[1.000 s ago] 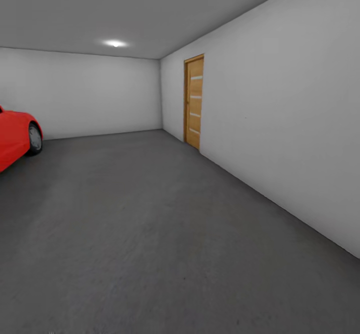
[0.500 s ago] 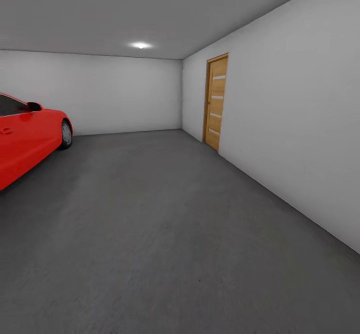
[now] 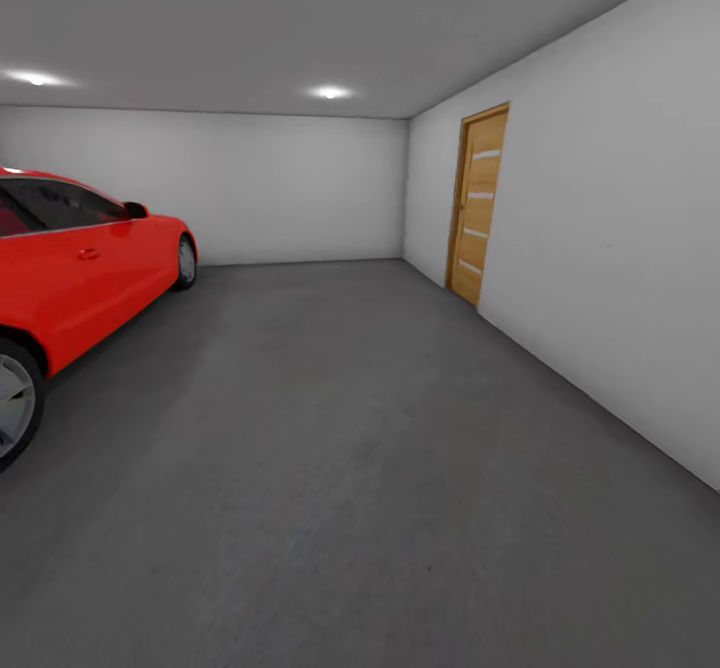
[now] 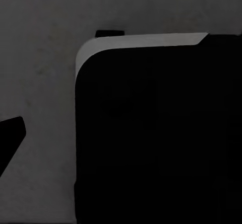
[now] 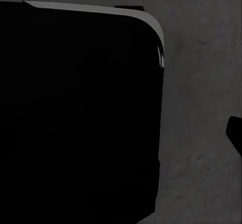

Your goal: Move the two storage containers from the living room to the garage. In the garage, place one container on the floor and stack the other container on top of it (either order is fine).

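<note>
A bare garage with plain white walls (image 3: pixel 600 228) and a smooth grey ceiling holding two round recessed lights (image 3: pixel 330 93). The floor (image 3: pixel 340 468) is dark grey matte concrete, faintly mottled, running long toward the far wall. A glossy red car (image 3: pixel 80 268) stands at the left, nose pointing toward the far wall, one dark wheel near the frame's edge. A tall slatted light-wood door (image 3: pixel 478 206) sits in the right-hand wall. Both wrist views look down on a black rounded-corner robot body part (image 4: pixel 151 133) over concrete; how either gripper's jaws stand cannot be told.
</note>
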Robot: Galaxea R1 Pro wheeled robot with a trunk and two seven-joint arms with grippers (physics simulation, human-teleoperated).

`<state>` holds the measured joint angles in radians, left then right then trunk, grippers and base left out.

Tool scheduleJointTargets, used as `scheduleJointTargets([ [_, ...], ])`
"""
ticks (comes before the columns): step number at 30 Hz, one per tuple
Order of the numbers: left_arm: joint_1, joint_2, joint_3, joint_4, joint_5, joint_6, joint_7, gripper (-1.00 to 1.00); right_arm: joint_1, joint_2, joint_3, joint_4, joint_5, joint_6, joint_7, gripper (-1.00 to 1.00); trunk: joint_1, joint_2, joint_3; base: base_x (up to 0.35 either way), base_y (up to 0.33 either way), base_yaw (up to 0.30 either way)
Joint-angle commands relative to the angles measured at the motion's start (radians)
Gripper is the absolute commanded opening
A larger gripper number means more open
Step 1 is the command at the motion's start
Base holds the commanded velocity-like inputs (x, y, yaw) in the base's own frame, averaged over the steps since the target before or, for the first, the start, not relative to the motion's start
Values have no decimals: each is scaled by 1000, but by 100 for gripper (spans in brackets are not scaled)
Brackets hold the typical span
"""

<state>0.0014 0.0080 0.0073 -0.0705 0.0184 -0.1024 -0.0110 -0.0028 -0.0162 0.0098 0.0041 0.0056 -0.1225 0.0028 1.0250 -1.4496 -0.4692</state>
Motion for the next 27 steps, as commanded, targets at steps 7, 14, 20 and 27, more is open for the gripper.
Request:
scheduleJointTargets([
  [7,0,-2,1,5,19,-2,2,100,-1,-1,0,2,0,-5,0,100,0,0,-1,48,0,105],
  [14,0,-2,0,6,21,8,9,100,-1,-4,-1,2,-1,-6,1,100,0,0,-1,276,0,8],
  [20,0,-1,0,3,21,9,9,100,0,-7,-1,2,1,-5,1,100,0,0,-1,318,0,1],
  [27,0,6,0,-9,23,20,11,100,0,-6,2,2,2,-4,2,100,0,0,-1,322,0,0],
])
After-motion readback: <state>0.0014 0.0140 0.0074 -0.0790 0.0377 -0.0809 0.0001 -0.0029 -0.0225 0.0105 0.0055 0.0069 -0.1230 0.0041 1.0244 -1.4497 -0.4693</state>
